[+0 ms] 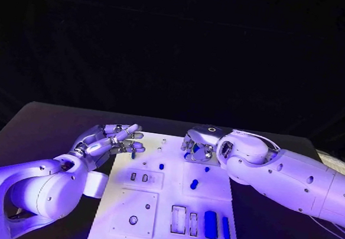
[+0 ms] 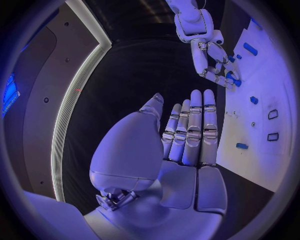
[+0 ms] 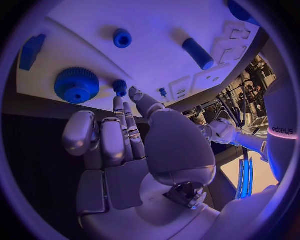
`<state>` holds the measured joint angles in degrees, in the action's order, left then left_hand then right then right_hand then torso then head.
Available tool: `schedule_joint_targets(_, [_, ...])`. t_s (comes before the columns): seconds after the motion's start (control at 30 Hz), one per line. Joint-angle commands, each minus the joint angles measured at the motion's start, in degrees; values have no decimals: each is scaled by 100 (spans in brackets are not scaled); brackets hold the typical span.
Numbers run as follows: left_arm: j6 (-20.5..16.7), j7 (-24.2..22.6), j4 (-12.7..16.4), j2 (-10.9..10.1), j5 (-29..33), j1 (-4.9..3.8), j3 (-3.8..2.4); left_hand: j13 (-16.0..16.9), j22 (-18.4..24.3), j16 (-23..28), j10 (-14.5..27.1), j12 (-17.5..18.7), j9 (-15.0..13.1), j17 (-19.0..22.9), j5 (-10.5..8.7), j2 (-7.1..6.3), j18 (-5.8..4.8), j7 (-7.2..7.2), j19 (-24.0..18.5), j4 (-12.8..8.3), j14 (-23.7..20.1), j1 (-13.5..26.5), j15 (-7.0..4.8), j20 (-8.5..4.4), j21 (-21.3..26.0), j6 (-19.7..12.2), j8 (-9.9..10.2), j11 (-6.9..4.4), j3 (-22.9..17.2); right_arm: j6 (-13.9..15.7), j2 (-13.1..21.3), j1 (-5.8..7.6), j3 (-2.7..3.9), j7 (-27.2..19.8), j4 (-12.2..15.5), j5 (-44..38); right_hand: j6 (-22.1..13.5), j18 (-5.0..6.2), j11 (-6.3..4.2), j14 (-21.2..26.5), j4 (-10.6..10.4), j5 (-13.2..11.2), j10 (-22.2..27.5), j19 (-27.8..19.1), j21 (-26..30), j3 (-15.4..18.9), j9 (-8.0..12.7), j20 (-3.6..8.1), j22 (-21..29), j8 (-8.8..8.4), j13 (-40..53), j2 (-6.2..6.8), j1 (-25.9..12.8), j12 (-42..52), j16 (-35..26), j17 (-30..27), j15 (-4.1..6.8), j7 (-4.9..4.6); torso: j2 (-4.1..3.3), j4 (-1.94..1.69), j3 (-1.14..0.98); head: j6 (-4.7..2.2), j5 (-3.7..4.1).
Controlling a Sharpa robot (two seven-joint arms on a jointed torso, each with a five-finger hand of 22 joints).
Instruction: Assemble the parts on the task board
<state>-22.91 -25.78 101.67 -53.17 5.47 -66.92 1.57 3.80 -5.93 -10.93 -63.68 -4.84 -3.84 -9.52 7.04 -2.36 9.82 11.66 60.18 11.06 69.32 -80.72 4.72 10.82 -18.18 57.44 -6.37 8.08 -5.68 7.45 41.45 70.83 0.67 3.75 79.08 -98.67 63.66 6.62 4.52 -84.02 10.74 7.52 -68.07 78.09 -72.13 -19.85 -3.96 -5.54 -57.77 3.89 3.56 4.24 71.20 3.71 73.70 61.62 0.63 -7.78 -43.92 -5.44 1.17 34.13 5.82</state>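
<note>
The white task board lies in the middle of the black table. Blue parts on it include a short cylinder, a thick bar and a thin bar near the front right. My left hand hovers at the board's far left corner, fingers straight and holding nothing. My right hand hangs over the board's far edge. Its fingertips reach beside a small blue gear, next to a large blue gear. Nothing sits in its palm.
Recessed slots and small sockets mark the board. A blue cylinder, a round knob and a block lie farther along the board. Black table surrounds the board; cables trail under my right arm.
</note>
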Motion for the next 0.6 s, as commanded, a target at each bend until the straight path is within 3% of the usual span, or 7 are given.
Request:
schedule_joint_targets(0.03, [143,24,19,-1,12,-10,-5,-6,9,35,-8,27,9,-8,-28,1,66,26,6,-1,-22,42,37,33,17,9,29,36,35,-90,-8,-5,-4,105,-24,-235,32,-91,-1,-238,-46,-24,56,44,-32,-8,-10,8,-15,-14,7,43,32,-19,41,7,-31,3,-24,-24,0,6,10])
schedule_joint_targets(0.4, [163,59,11,-8,12,-11,-5,-6,13,42,-2,38,10,-12,-27,2,66,27,7,-6,-21,39,39,35,21,4,38,39,39,-58,0,-5,-4,155,-24,-369,53,-94,-3,-232,-86,-60,43,43,-77,-65,-12,2,-63,-12,10,24,69,-13,74,34,-32,3,-39,-51,6,21,40])
schedule_joint_targets(0.6, [170,67,5,-16,12,-11,-5,-6,13,42,-2,38,10,-12,-27,2,66,27,7,-7,-21,39,39,35,21,4,38,39,39,160,33,-5,-3,92,40,-448,68,-97,-5,-228,-104,-80,28,48,-108,-77,-14,2,-102,-10,12,54,74,-11,89,44,-31,5,-49,-63,7,6,56])
